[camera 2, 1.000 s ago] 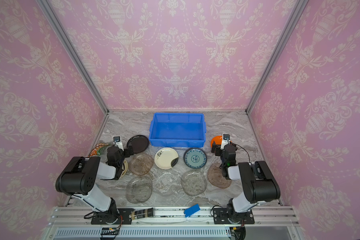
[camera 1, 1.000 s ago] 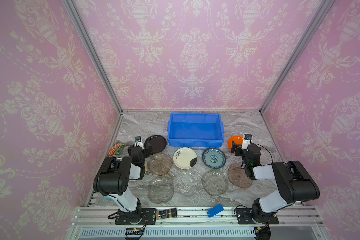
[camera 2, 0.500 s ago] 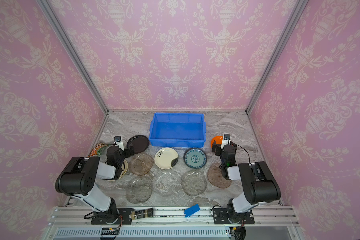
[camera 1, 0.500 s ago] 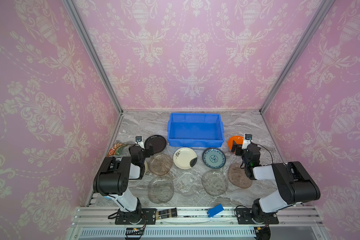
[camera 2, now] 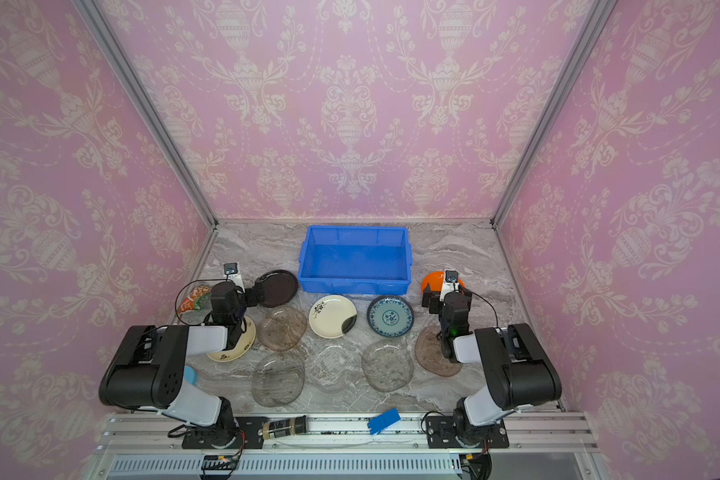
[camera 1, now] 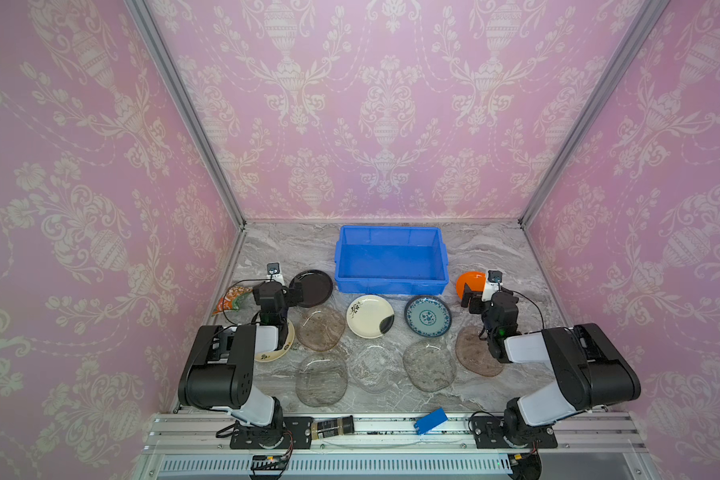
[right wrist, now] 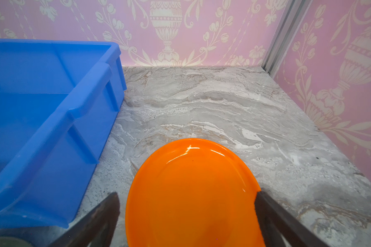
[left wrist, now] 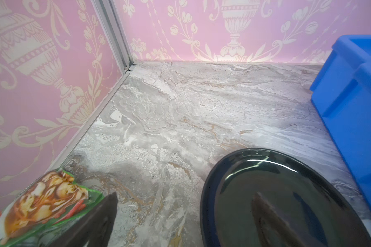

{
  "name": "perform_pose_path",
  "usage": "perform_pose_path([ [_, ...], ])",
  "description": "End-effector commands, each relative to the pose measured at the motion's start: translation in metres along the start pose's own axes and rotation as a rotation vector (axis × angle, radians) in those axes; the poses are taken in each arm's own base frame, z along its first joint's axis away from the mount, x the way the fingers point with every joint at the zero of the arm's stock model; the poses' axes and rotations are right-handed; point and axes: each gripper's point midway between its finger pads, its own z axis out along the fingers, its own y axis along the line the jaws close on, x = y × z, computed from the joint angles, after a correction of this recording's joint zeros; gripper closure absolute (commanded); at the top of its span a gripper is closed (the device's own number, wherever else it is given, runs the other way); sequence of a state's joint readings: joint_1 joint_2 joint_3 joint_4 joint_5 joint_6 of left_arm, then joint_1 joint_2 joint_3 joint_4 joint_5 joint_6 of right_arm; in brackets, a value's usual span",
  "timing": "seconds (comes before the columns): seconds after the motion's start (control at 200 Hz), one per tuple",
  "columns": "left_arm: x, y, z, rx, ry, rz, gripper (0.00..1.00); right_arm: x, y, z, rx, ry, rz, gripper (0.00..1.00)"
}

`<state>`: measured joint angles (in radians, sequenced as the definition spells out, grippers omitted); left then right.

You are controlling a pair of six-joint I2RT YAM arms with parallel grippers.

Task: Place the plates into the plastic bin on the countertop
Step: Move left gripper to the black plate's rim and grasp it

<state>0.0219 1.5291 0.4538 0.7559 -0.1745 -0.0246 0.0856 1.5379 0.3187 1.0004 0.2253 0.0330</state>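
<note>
Found the plates (camera 1: 370, 316) lying flat on the countertop (camera 1: 487, 249), in front of and beside the empty plastic bin (camera 1: 391, 286) at the back middle. Saw the left gripper (left wrist: 186, 216) spread wide, holding nothing, one finger over the black plate (left wrist: 276, 181). Saw the right gripper (right wrist: 186, 213) equally spread, straddling the near rim of the orange plate (right wrist: 191, 181); could not tell contact.
</note>
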Motion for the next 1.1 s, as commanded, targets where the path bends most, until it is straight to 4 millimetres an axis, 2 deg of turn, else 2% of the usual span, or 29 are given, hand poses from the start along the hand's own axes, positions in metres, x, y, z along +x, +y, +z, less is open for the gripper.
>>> perform_pose_path([
  [0.0, -0.014, 0.007, -0.001, -0.051, 0.045, -0.005, 0.01, -0.011, -0.004, 0.001, 0.016, -0.021, 0.01, 0.0],
  [0.245, -0.053, -0.031, 0.002, 0.156, 0.048, -0.099, 0.01, -0.011, -0.004, 0.002, 0.017, -0.018, 0.011, 0.0],
  [0.37, -0.068, -0.047, 0.003, 0.244, 0.039, -0.174, 0.01, -0.011, -0.004, 0.002, 0.017, -0.016, 0.013, 0.0],
  [0.395, -0.065, -0.05, 0.003, 0.263, 0.056, -0.183, 0.01, -0.011, -0.004, 0.002, 0.016, -0.015, 0.012, 0.0],
  [0.41, -0.079, -0.053, 0.004, 0.278, 0.033, -0.191, 0.01, -0.01, -0.004, 0.002, 0.016, -0.014, 0.011, 0.0],
  [0.435, -0.085, -0.056, 0.004, 0.292, 0.034, -0.201, 0.01, -0.011, -0.004, 0.002, 0.016, -0.016, 0.013, 0.0],
  [0.54, -0.1, -0.057, 0.008, 0.295, 0.033, -0.271, 0.01, -0.01, -0.004, 0.002, 0.016, -0.014, 0.012, 0.0],
  [0.665, -0.125, -0.058, -0.001, 0.342, -0.136, -0.362, 0.01, -0.011, -0.004, 0.002, 0.016, -0.015, 0.013, 0.0],
  [0.726, -0.128, -0.05, 0.002, 0.32, -0.121, -0.44, 0.01, -0.009, -0.005, 0.005, 0.003, 0.004, 0.023, 0.0],
  [0.761, -0.129, -0.052, 0.006, 0.344, -0.075, -0.456, 0.01, -0.008, -0.005, 0.008, -0.017, 0.025, 0.038, 0.0],
  [0.871, -0.126, -0.073, 0.011, 0.444, 0.032, -0.374, 0.01, -0.008, -0.001, 0.009, -0.061, 0.034, 0.041, 0.0],
  [0.966, -0.121, -0.073, 0.015, 0.438, 0.039, -0.355, 0.01, -0.013, -0.003, 0.008, -0.039, 0.03, 0.034, 0.0],
  [1.006, -0.117, -0.073, 0.017, 0.432, 0.063, -0.344, 0.01, -0.021, -0.014, 0.006, 0.048, 0.075, 0.027, 0.0],
  [1.046, -0.112, -0.072, 0.019, 0.42, 0.085, -0.336, 0.01, -0.039, -0.023, 0.004, 0.107, 0.107, 0.042, 0.0],
  [1.096, -0.108, -0.07, 0.021, 0.406, 0.099, -0.335, 0.01, -0.069, -0.03, 0.001, 0.129, 0.058, 0.056, 0.0],
])
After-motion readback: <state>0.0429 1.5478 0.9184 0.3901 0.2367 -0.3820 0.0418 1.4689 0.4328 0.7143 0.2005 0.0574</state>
